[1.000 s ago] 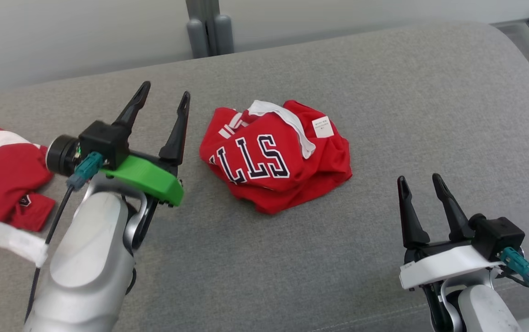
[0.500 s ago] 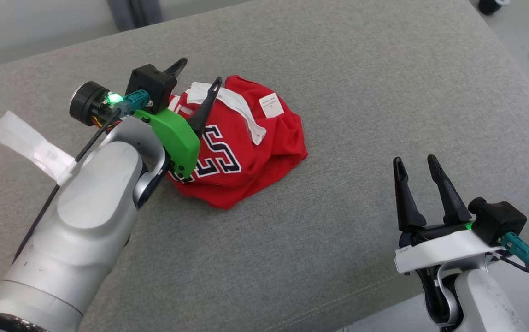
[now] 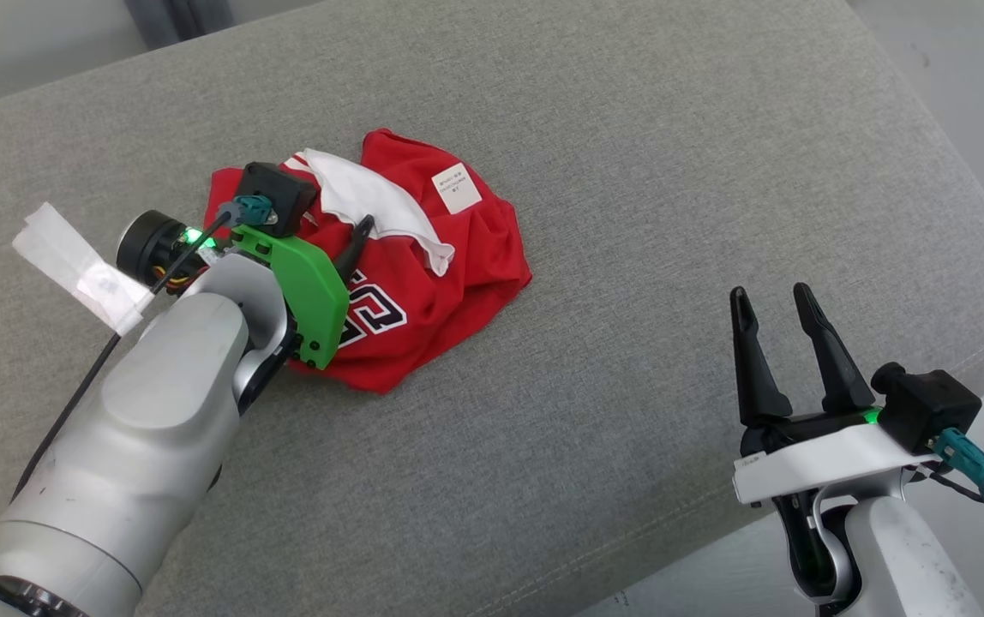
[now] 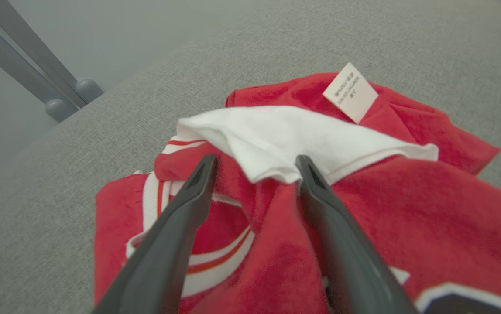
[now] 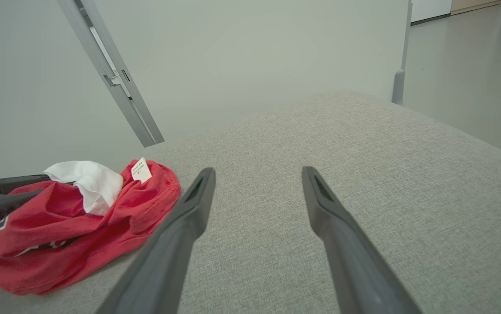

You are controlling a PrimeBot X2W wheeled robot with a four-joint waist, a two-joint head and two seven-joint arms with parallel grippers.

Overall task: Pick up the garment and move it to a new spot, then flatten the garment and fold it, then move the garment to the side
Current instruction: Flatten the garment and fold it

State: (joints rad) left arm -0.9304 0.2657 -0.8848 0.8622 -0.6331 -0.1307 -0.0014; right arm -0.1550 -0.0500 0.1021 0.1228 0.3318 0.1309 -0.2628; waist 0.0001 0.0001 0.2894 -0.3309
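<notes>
The crumpled red garment (image 3: 458, 248) with dark-and-white lettering, a white lining panel (image 3: 372, 201) and a white label (image 3: 456, 188) lies on the grey cushion (image 3: 629, 171), left of centre. My left gripper (image 3: 333, 218) is pressed down into its left part, open. In the left wrist view the two fingers straddle a ridge of red cloth (image 4: 276, 226), and their tips (image 4: 255, 163) meet the edge of the white panel (image 4: 285, 139). My right gripper (image 3: 771, 293) stands open over bare cushion at the lower right, well apart from the garment (image 5: 58, 218), with nothing between its fingertips (image 5: 257, 170).
The cushion's rounded front-right edge (image 3: 981, 343) drops to the floor (image 3: 955, 51) close to my right gripper. A grey metal post (image 5: 115, 78) stands behind the cushion. A white tape tag (image 3: 81, 270) hangs on my left arm's cable.
The head camera has swung, shifting the whole picture. My left gripper went from beside the garment onto it, and its fingers sank into the cloth. The right gripper shifted a little over the cushion, open.
</notes>
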